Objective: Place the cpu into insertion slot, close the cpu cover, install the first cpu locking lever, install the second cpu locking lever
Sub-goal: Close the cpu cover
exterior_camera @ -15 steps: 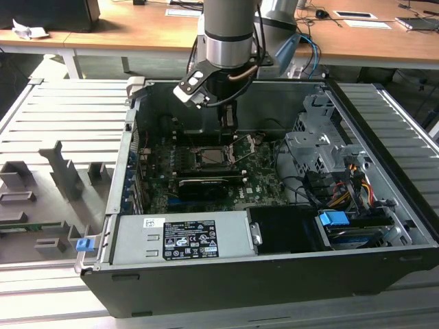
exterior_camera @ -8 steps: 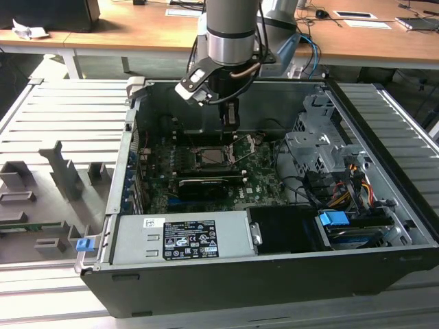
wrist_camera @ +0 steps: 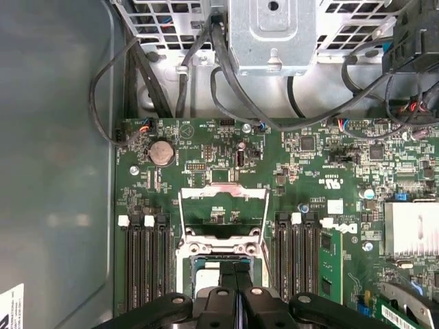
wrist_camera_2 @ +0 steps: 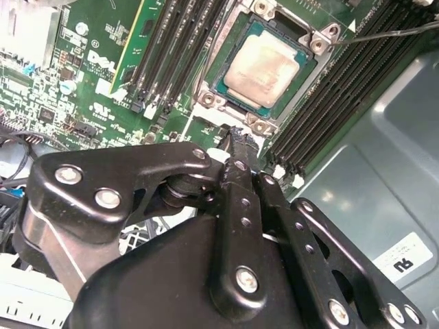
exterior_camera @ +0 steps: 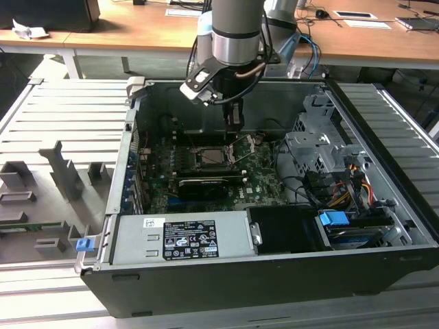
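The cpu (wrist_camera_2: 264,62), with its silver-tan metal top up, lies flat in the insertion slot (wrist_camera_2: 209,100) on the green motherboard. In the exterior view the insertion slot (exterior_camera: 212,156) sits mid-board, and my gripper (exterior_camera: 234,122) hangs just above and behind it. The cpu cover (wrist_camera: 223,194), a thin metal frame with a square window, stands tilted up off the slot. A thin wire lever (wrist_camera_2: 384,31) is raised beside the socket. My gripper (wrist_camera_2: 240,137) is shut with nothing between its fingers (wrist_camera: 227,274), above the socket's edge.
Black memory slots (wrist_camera_2: 178,48) flank the socket on both sides. A long black card (exterior_camera: 202,185) lies in front of the socket, with a grey power supply box (exterior_camera: 182,236) in front of it. A drive cage (exterior_camera: 315,147) and cables (wrist_camera: 226,75) crowd the exterior view's right.
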